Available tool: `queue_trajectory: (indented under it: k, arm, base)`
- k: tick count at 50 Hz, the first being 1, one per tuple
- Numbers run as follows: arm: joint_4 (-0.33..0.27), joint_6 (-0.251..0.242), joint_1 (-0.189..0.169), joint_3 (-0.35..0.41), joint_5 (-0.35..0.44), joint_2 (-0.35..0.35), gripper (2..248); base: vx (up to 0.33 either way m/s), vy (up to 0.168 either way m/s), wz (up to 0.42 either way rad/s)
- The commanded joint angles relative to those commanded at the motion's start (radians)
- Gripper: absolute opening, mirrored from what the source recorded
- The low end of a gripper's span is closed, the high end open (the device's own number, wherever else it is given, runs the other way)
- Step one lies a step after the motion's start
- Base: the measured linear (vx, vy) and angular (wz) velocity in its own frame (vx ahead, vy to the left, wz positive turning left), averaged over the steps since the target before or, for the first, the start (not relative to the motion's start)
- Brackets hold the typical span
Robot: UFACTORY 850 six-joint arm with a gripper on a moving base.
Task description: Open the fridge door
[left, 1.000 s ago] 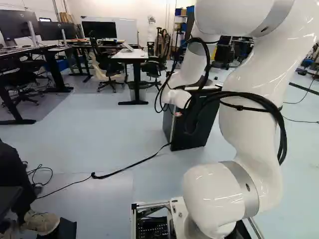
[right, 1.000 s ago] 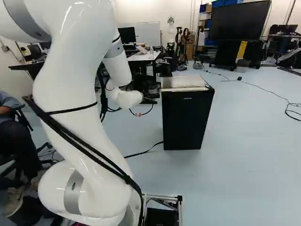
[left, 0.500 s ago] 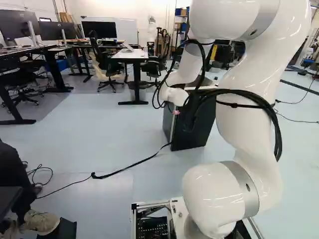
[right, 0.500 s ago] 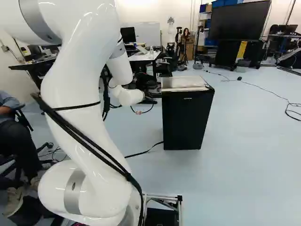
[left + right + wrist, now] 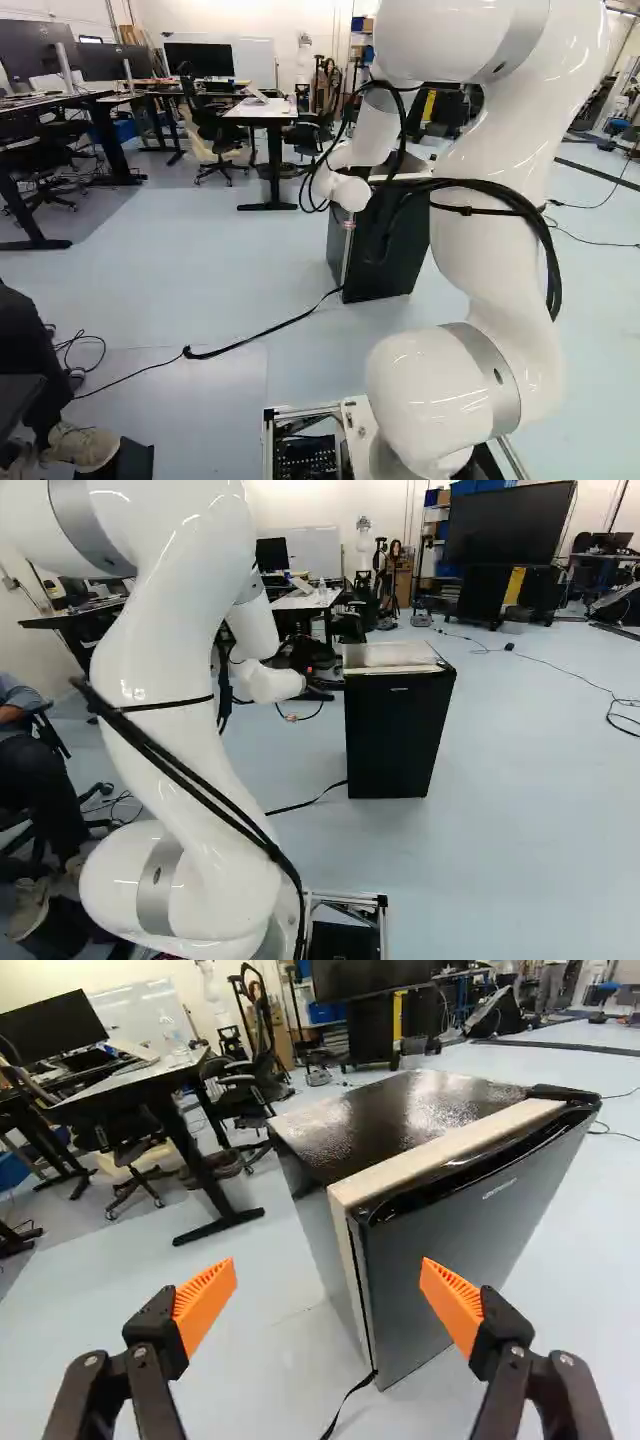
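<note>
The black fridge (image 5: 390, 742) stands upright on the floor, with a bare, glossy top, ahead of the arm in the right base view; in the left base view the arm and its cables partly cover it. In the wrist view the fridge (image 5: 340, 1140) lies ahead, and its dark front door (image 5: 440, 1260) looks shut. My gripper (image 5: 328, 1290) has its orange-padded fingers wide apart with nothing held. The door's near lower corner shows between them, and one finger overlaps the door in view; contact cannot be told. The left base view hides the gripper behind the wrist.
A white-topped desk (image 5: 262, 111) with chairs stands beyond the fridge. A black cable (image 5: 250, 340) crosses the floor to the fridge's foot. A person's shoe (image 5: 85, 446) is close beside the base. A large screen (image 5: 510, 525) stands farther back.
The base has stayed put. My upper arm has shifted leftward in the left base view and rightward in the right one; the wrist has turned and moved slightly. The fridge has not moved.
</note>
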Motion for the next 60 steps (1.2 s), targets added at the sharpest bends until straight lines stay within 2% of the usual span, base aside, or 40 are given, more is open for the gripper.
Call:
queue_trajectory:
  k: [60]
  arm:
    - [0.354, 0.000, 0.043, -0.122, 0.000, -0.095, 247]
  base:
    - [0.000, 0.000, 0.000]
